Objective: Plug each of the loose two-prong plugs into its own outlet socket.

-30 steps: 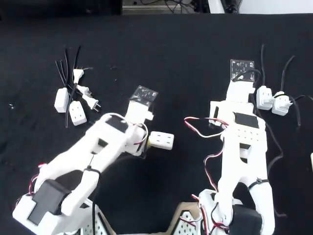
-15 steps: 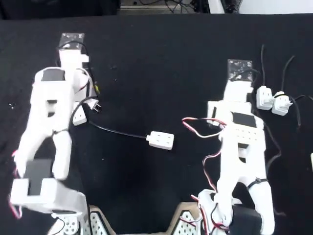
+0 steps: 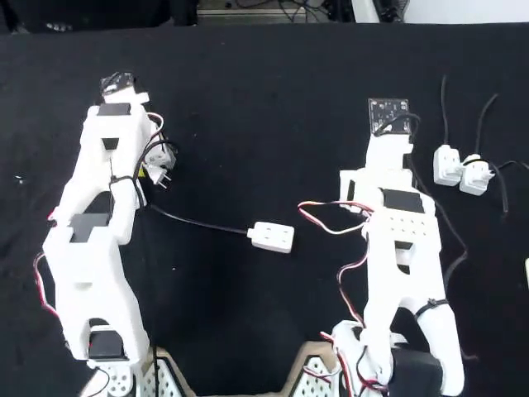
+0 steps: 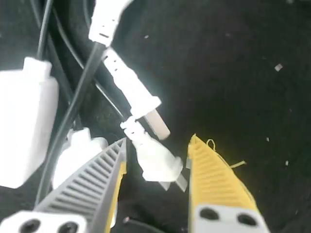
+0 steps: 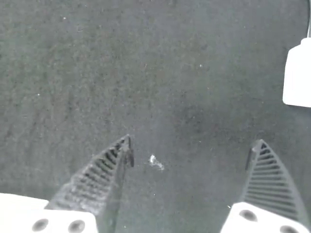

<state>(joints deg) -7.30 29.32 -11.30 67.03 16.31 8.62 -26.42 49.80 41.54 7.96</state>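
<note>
Left gripper (image 4: 156, 141): jaws apart, nothing clamped. A white two-prong plug (image 4: 156, 164) lies on the cloth between the grey finger (image 4: 95, 182) and the yellow finger (image 4: 214, 182), nearer the yellow one. I can't tell whether either finger touches it. Its prongs point back toward the wrist. A second plug (image 4: 130, 90) lies just past the fingertips, at a slant, with one prong showing close to the first plug's cord end. On the grey finger's side I see a rounded white body (image 4: 77, 158) and a larger white block (image 4: 22, 128), with black cords (image 4: 73, 111) running across them.

From above, the left arm (image 3: 99, 190) is stretched over the far-left part of the table and covers most of that cluster. One pronged plug (image 3: 159, 175) pokes out beside it. I can't match it to either plug under the wrist.

An outlet socket (image 3: 271, 237) sits mid-table, well apart from both grippers. Its cord (image 3: 198, 223) runs back under the left arm.

Right gripper (image 5: 193, 141): jaws wide, empty, over bare black cloth (image 5: 146, 58). A white piece (image 5: 297, 75) shows at the view's edge. The right arm (image 3: 405, 240) stands right of centre. Near its far end lie two white bodies (image 3: 449, 164), touching each other, cords trailing off. I can't tell if they are mated.

The black cloth covers the whole table and carries lint specks. Past the far edge, cables (image 3: 289, 10) lie tangled on a pale floor.
</note>
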